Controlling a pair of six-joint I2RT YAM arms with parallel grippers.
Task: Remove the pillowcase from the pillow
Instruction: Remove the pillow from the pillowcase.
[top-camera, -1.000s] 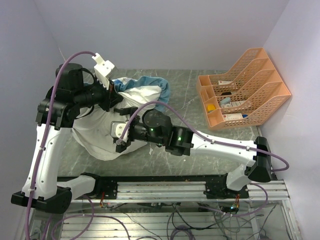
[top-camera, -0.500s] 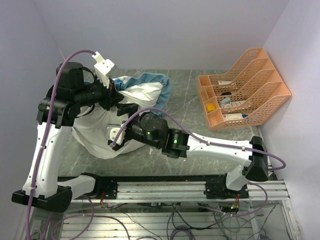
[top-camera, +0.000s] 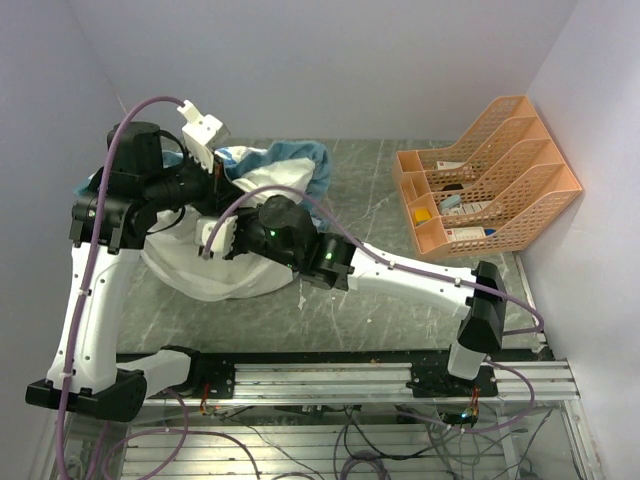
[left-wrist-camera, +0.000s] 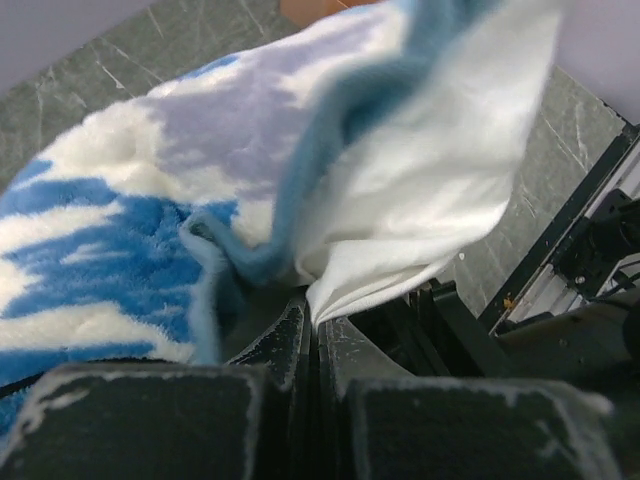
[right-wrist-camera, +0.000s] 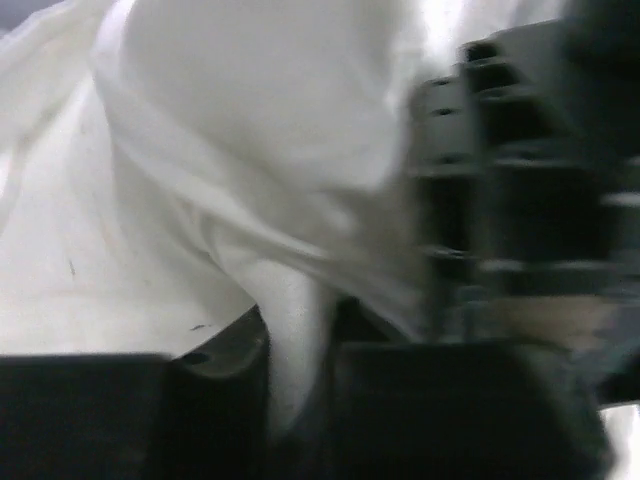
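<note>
Left gripper (left-wrist-camera: 315, 338): my jaws are pressed together on the pillowcase (left-wrist-camera: 410, 190) edge, teal trim and white lining. Only my left wrist view shows that pinch; from the top my arm hides it, and the case just shows bunched at the table's (top-camera: 370, 205) back left. Pillow (top-camera: 195, 278) lies front left beneath it. Right gripper (right-wrist-camera: 297, 385): jaws narrowed on a fold of speckled white pillow cloth, blurred, seen by wrist only. Rack (top-camera: 490, 180) far right, its edge also in left wrist view.

pillow (top-camera: 195, 280) seemingly half hidden
</note>
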